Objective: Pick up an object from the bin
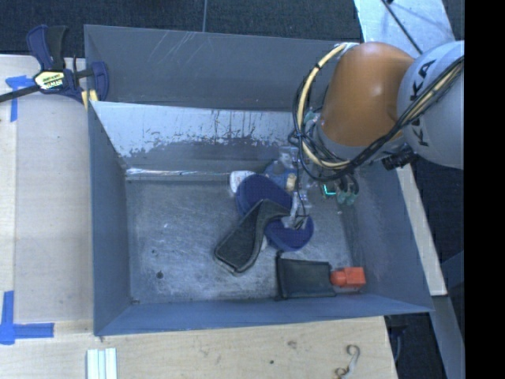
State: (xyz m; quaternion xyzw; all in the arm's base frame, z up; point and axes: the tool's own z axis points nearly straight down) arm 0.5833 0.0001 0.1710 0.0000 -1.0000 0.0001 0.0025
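- Overhead, in the camera view, the grey metal bin (197, 77) holds a few loose things gathered on the right half of its floor, while the left half is bare, scuffed metal.
- The arm comes in from the right under its rounded orange cover (359, 93), with yellow and black cables looping around it.
- The gripper (299, 210) hangs below that cover, pointing down. Its tip is at the right edge of a rounded, dark blue, soft-looking thing (256, 189) near the middle of the bin.
- Whether the gripper is spread, pressed together or pinching the blue thing cannot be told, as its tip blends with the blue behind it.
- A flat, oblong, dark grey pad (245, 242) lies slanted across the blue thing. Its upper end rests on the blue, and its lower end reaches left toward the front.
- A small white scrap (239, 181) shows at the blue thing's upper left edge, touching it.
- A flat black rectangular pouch (304, 277) lies against the front wall, just right of the grey pad.
- A small orange block (348, 276) sits at the pouch's right end, touching it.
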